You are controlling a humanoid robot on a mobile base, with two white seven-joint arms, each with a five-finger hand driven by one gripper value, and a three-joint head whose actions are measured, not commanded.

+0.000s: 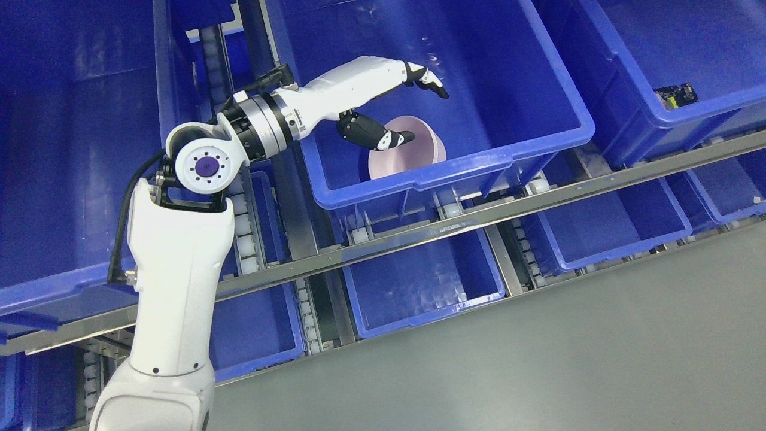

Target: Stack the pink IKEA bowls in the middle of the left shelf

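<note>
left hand (392,105) spread, holds nothing, thumb just over bowl, fingers reaching to 2 o'clock | pale pink round plastic bowl (413,152) right side up at 6 o'clock corner of large blue plastic bin (538,129) | bin on metal roller shelf (419,230)

Glossy plastic blue bin (526,129), matt pink bowl (419,149), brushed metal shelf rail (419,230).

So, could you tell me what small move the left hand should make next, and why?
Probably draw the left hand away and leave the pink bowl in place. Its thumb lies across the bowl in the blue bin, but its fingers are spread above it, gripping nothing.
</note>
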